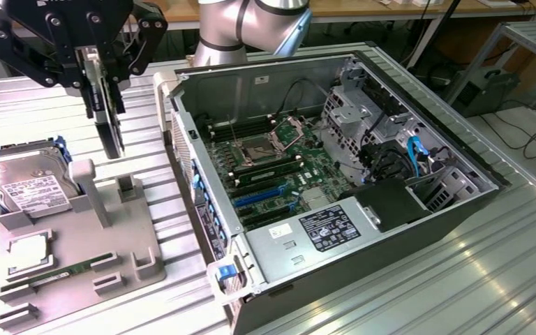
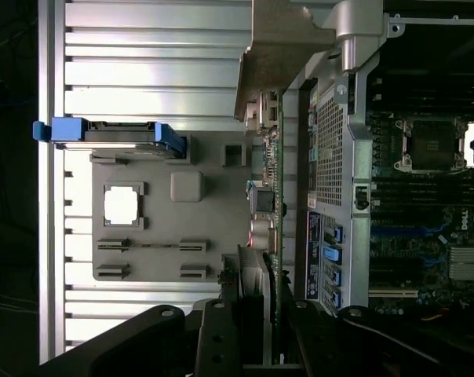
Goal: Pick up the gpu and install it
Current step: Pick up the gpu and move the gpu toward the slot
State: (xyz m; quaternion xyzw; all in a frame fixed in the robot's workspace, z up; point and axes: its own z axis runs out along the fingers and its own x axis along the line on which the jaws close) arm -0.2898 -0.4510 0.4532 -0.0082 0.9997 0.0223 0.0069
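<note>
**Card in the tool, held clear of the holder, beside the open case**

The gpu [image 1: 112,136] hangs in the air with its long axis level. Its upper part is clamped between the jaws of the tool [image 1: 103,87], and its bracket end is free. It is above the grey holder [image 1: 82,244] and not touching it.

In the wrist view the gpu [image 2: 273,228] is seen edge-on, running straight out from the tool [image 2: 264,334]. The green board is a thin line, with the finned side next to it.

The open computer case [image 1: 343,279] lies toward the exterior view's right of the card. The motherboard [image 1: 268,167] faces up, and its blue slots [image 1: 259,195] sit low on the board, well apart from the card. Judged from this, the pick-up is done and the card is not yet seated.

A hard drive [image 1: 26,185], a memory stick [image 1: 63,272] and a processor chip [image 1: 26,250] rest in the holder on the table [image 1: 491,279].
</note>
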